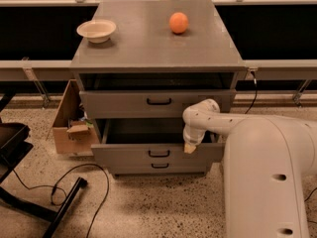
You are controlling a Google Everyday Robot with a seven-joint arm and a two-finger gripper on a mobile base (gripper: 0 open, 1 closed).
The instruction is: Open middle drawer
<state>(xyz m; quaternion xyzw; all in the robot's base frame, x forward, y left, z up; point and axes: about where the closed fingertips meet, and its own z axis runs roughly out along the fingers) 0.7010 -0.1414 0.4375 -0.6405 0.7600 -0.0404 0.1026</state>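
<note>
The middle drawer (129, 155) is a wide grey drawer with a small black bar handle (159, 153). It stands pulled out from the grey cabinet (148, 48), and its dark inside shows behind the front. My gripper (190, 147) is at the end of the white arm (257, 148). It sits at the top edge of the middle drawer's front, right of the handle. The top drawer (114, 104) above it is slightly out. The bottom drawer (159, 166) shows only as a thin strip below.
A white bowl (96, 30) and an orange (179, 22) rest on the cabinet top. A cardboard box (69, 128) stands on the floor left of the cabinet. A black cable (74, 182) and a black stand (20, 152) lie at the front left.
</note>
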